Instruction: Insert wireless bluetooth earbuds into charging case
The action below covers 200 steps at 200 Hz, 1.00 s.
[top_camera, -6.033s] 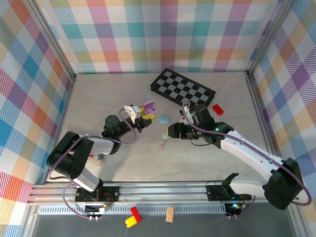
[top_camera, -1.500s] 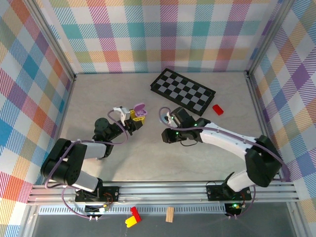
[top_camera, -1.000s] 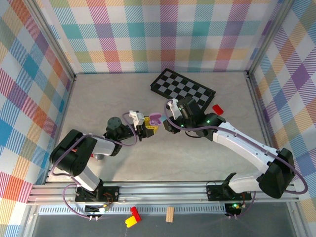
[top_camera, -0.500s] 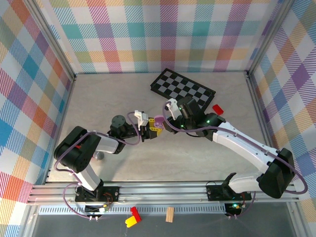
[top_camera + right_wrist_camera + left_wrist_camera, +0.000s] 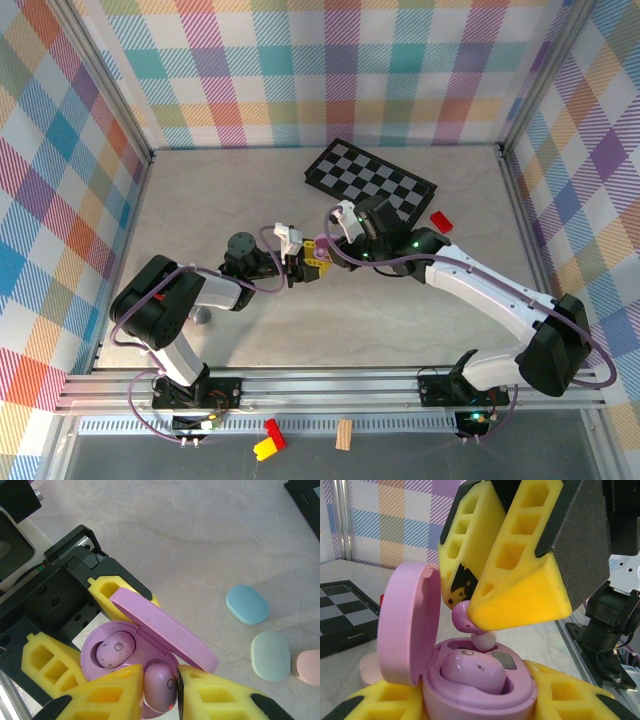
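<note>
from the top camera, the left gripper point(image 5: 308, 264) and the right gripper point(image 5: 334, 242) are facing each other tip to tip near the middle of the table point(image 5: 200, 210), with the charging case point(image 5: 321, 246) showing as a pink spot between them; a checkerboard point(image 5: 370, 183) and a red block point(image 5: 441, 221) are lying farther back. in the left wrist camera, the left gripper's yellow fingers point(image 5: 570, 702) are sitting clamped on both sides of the case's base, and the lid point(image 5: 410, 625) is standing open and upright on the left. 1 bud, the seated earbud point(image 5: 472, 672), is lying in its well. the right gripper's 2 yellow fingers are pointing down from above and pinching the held earbud point(image 5: 464, 619), which is hanging tilted just above the open base; whether it is touching the case i cannot tell. in the right wrist camera, the held earbud is sitting squeezed between the right fingers over the case's near half, just beside the seated earbud, and 3 closed cases, a blue case point(image 5: 247, 604), a green case point(image 5: 270, 656) and a pale pink case point(image 5: 309, 666), are resting on the table to the right, well apart from the grippers.
</note>
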{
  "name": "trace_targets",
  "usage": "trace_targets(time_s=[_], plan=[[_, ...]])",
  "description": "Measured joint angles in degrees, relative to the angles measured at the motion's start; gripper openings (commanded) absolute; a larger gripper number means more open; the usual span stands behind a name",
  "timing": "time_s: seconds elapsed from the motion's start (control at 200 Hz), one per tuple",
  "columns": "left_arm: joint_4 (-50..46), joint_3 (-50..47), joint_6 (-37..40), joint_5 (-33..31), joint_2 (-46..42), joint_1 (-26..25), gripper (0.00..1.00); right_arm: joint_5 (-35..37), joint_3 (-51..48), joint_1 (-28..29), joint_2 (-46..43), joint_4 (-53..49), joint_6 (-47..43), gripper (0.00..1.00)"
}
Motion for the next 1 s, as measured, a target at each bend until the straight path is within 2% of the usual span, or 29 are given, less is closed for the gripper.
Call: trace_targets(time_s=[0.4, 0.505, 0.71, 0.855, 1.0], plan=[[-0.17, 0.15, -0.28, -0.24, 0.00, 0.00, 0.29, -1.01, 0.00, 0.00, 0.72, 0.07, -0.15, 0.29], [-0.17, 0.17, -0.39, -0.26, 0.00, 0.00, 0.29, -1.33, 0.00, 0.00, 0.55, 0.04, 0.02, 0.37], [-0.13, 0.42, 0.02, -0.20, 0.00, -0.02, 0.29, -1.51, -0.42, -0.17, -3.41, 1.75, 1.97, 0.46], [-0.13, 0.42, 0.98, -0.17, 0.00, -0.04, 0.29, -1.70, 0.33, -1.49, -6.01, 2.97, 4.98, 0.40], [-0.13, 0.42, 2.16, -0.17, 0.00, -0.04, 0.29, -1.20, 6.23, -2.43, -1.14, 0.85, 7.21, 0.32]])
